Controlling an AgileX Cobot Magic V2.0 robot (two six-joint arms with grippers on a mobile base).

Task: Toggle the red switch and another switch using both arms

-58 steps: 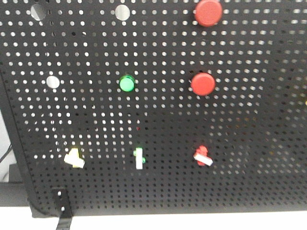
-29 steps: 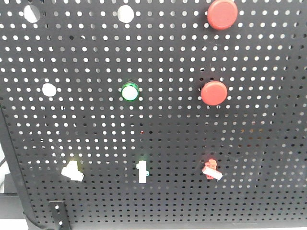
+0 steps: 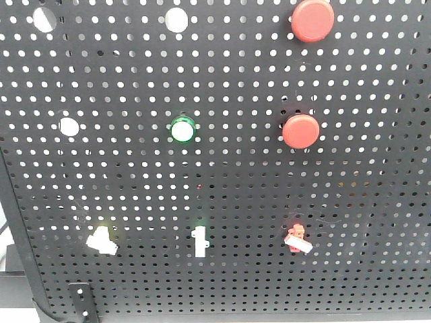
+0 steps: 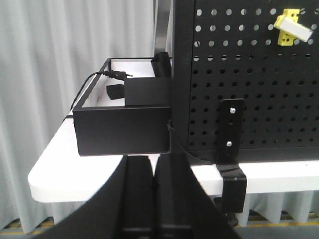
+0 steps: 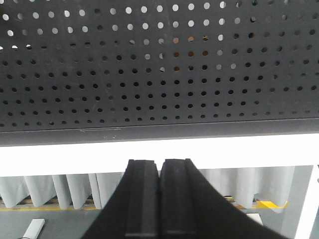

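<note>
Backed by pale grey curtains and standing on a white table: a black perforated panel, upright, filling the front view. Low on that panel, toward the right of the front view, the red switch: small red base, short white lever slanting down and to the right, directly below the lower of two big round red push buttons. Level with it, far over to the left, another switch: pale yellow base, cream-white lever, likewise slanting down to the right. Between the two, a thin white toggle with a green mark at its top; higher up, a round green button. In the left wrist view, another switch at the top right, yellow block and white lever sharp against the black, well above and to the right of the left gripper. Fingers there pressed together, nothing between them, aimed at the panel's lower left corner, near a black bracket and a black box with a cable behind it. Right gripper: fingers closed flat against each other too, holding nothing, pointing at the panel's bottom edge above the white table rim. Both set back from the panel, touching no switch.
</note>
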